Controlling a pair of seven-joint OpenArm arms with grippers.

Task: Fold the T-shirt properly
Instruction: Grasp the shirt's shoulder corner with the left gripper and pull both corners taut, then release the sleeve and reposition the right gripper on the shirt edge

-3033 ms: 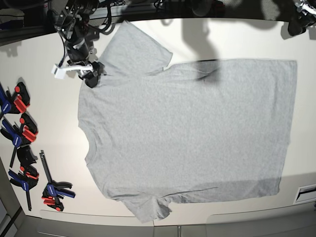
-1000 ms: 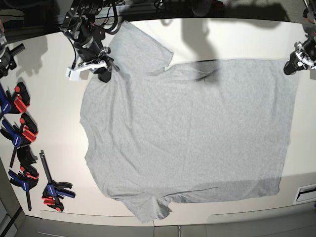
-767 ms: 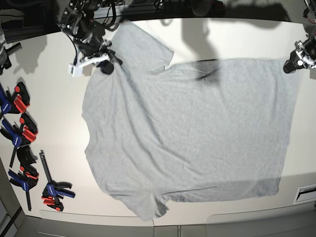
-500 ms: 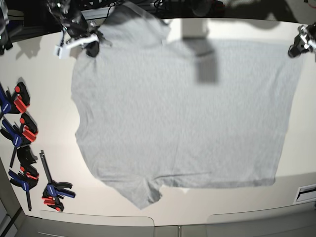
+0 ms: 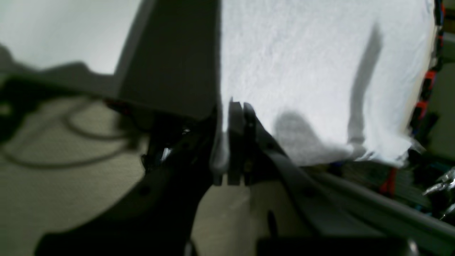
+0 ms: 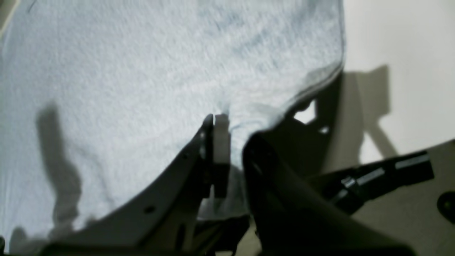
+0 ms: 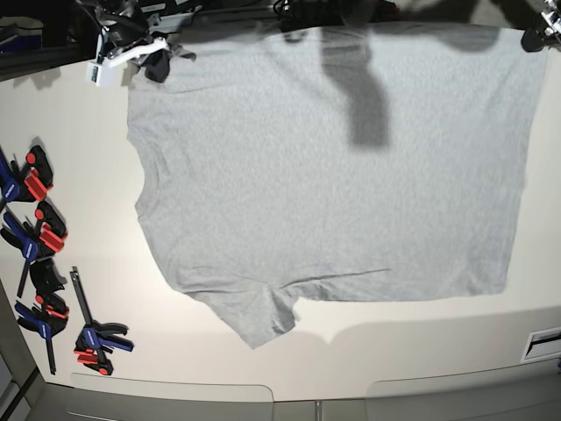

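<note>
With each tool pinched tight on cloth, the right tool [image 6: 227, 142] at a shoulder and the left tool [image 5: 233, 142] at a hem corner, the T-shirt [image 7: 333, 167] hangs raised along its far edge, lower part trailing on the bench [image 7: 79, 219]. This looks like a straightening pull; next, release the edge. Both tools sit at the base view's edge; wrist views are blurred. Clamps [image 7: 39, 254] lie aside.

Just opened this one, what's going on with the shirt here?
A two-armed robot has the T-shirt pinched at its far edge. The right tool is shut on the shoulder end, the left tool on the hem corner. The shirt is spread open, plain grey side showing, over the white table. No fold has been made yet. Clamps lie beside it.
</note>
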